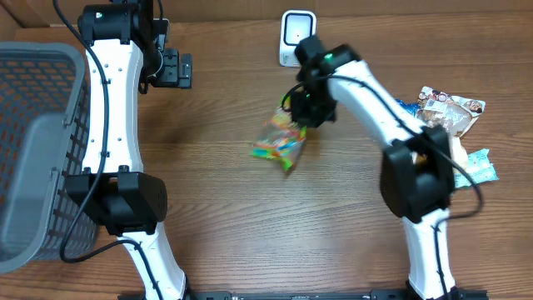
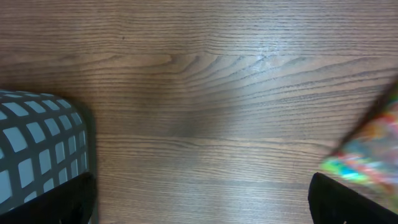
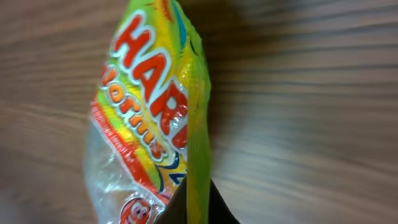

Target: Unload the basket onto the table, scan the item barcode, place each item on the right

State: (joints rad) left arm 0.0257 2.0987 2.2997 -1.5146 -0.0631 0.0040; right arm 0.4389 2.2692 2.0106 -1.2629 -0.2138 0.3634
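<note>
Right wrist: glossy, crinkled candy bag [image 3: 149, 124] in the clamped right hand [image 3: 196, 208] above grained wood [image 3: 311, 124]; left hand [image 1: 175, 69] wide, empty.

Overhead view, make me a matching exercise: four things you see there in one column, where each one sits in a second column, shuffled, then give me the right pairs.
Things:
1. candy bag
2. white scanner
3. grey basket
4. snack packets

Places:
A. at the left edge of the table
B. at the far edge, near the middle
C. clamped in the right pincer
D. at the right edge

Pairs: 1-C, 2-B, 3-A, 4-D
</note>
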